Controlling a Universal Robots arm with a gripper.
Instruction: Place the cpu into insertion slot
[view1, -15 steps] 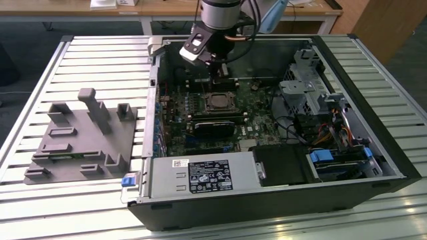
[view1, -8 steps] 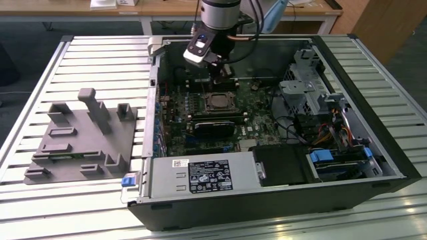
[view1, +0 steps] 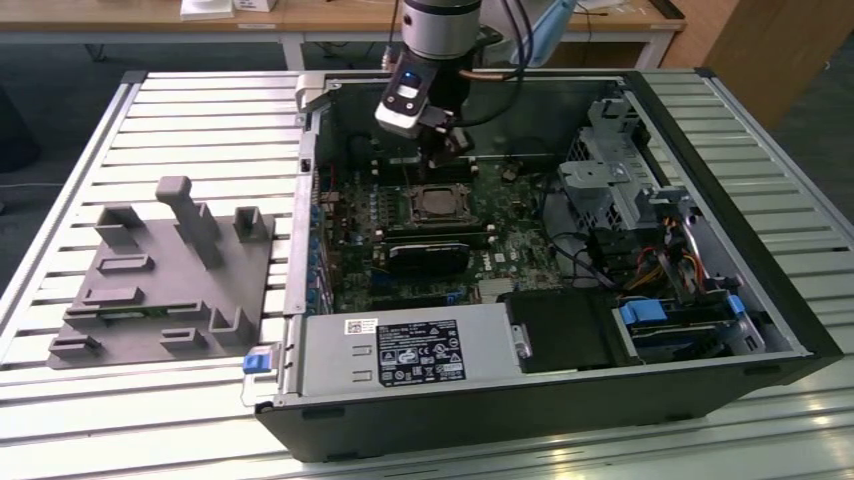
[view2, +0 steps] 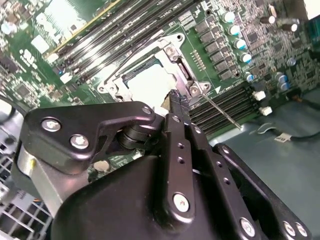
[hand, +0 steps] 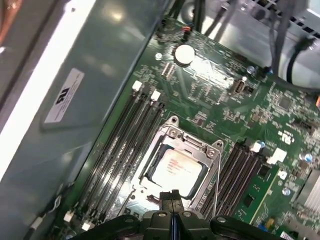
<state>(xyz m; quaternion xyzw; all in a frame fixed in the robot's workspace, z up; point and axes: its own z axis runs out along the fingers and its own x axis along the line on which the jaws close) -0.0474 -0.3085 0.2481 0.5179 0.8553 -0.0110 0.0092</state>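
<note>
Hovering tool (hand: 172, 194): I see its fingers pressed together, empty, close over the insertion slot (hand: 172, 132).
Cpu (hand: 175, 167): lying flat inside the insertion slot.
Motherboard (hand: 280, 105): inside the open computer case (view1: 441, 415) on the counter (view1: 200, 110).

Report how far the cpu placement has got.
Done: the cpu lies inside the insertion slot, within its metal frame. In hand: nothing; the gripper is shut, fingertips together, by the slot's edge. Left: whether the chip is fully seated cannot be told.
</note>
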